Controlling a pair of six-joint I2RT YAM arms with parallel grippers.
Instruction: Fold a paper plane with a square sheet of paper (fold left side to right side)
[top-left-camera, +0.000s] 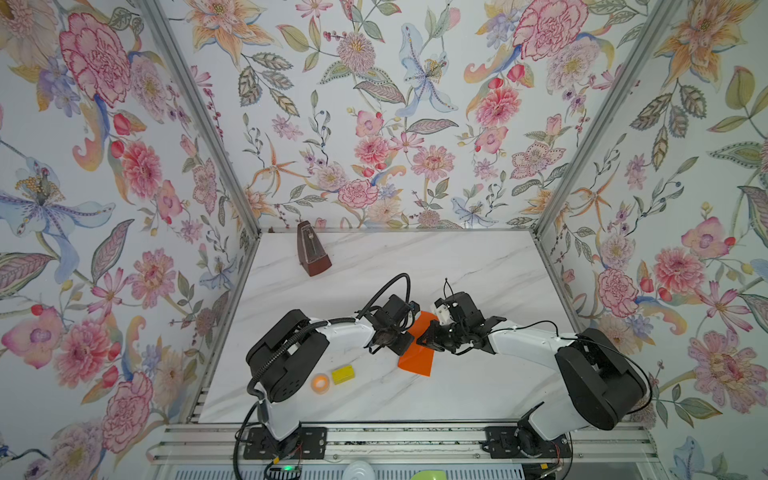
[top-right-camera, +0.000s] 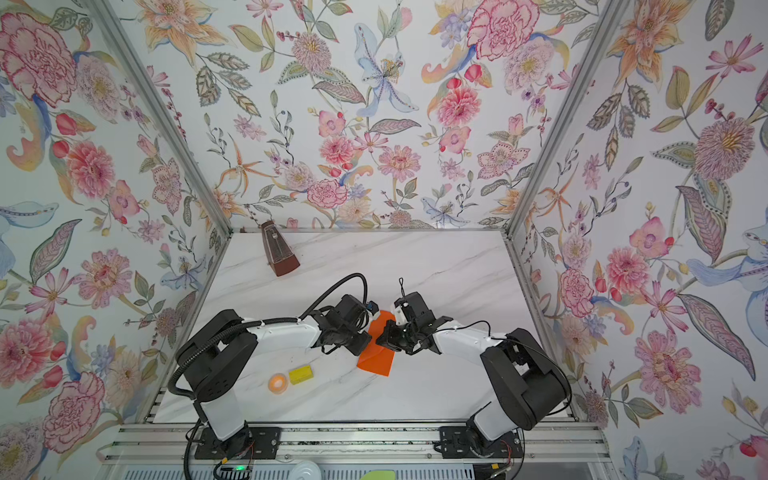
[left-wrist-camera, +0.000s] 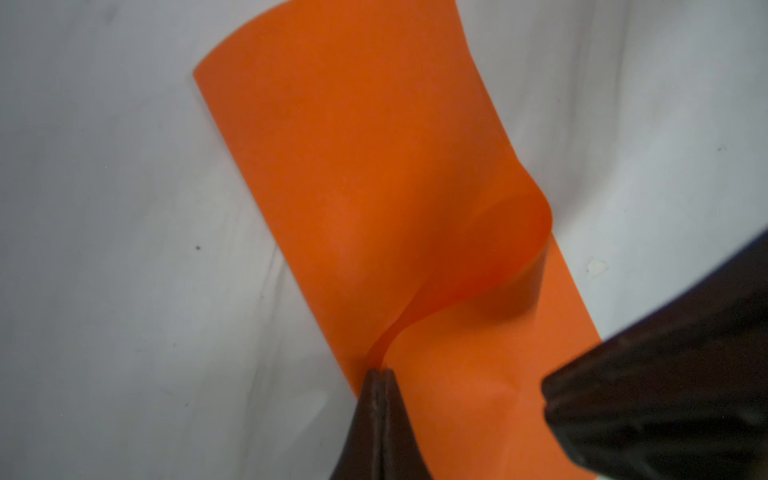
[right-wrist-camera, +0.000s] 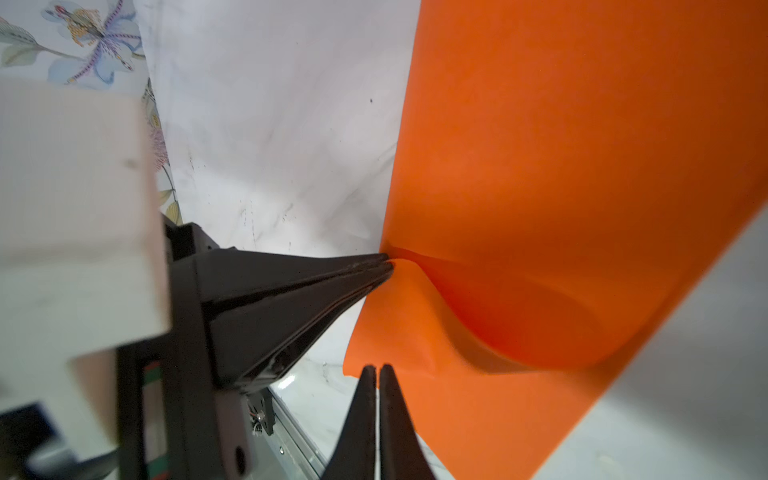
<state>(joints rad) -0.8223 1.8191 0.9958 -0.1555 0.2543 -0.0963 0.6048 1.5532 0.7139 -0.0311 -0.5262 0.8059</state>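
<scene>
Over marble tabletop (top-left-camera: 457, 270), seemingly light, floppy square sheet of paper (top-left-camera: 415, 361), pinched along one edge by closed left gripper (left-wrist-camera: 380, 372); best held by edges.

Left claw (left-wrist-camera: 382, 372) and right claw (right-wrist-camera: 379, 368) closed

The square sheet of paper (top-right-camera: 376, 359), bright orange, is at the centre of the table (top-right-camera: 436, 386). The left tool (top-right-camera: 362, 348) and right tool (top-right-camera: 380, 338) meet over its middle from opposite sides. An orange tape ring (top-right-camera: 277, 382) and a yellow block (top-right-camera: 300, 374) sit just beside each other near the left arm. A brown metronome (top-right-camera: 280, 253) stands at the rear left.
</scene>
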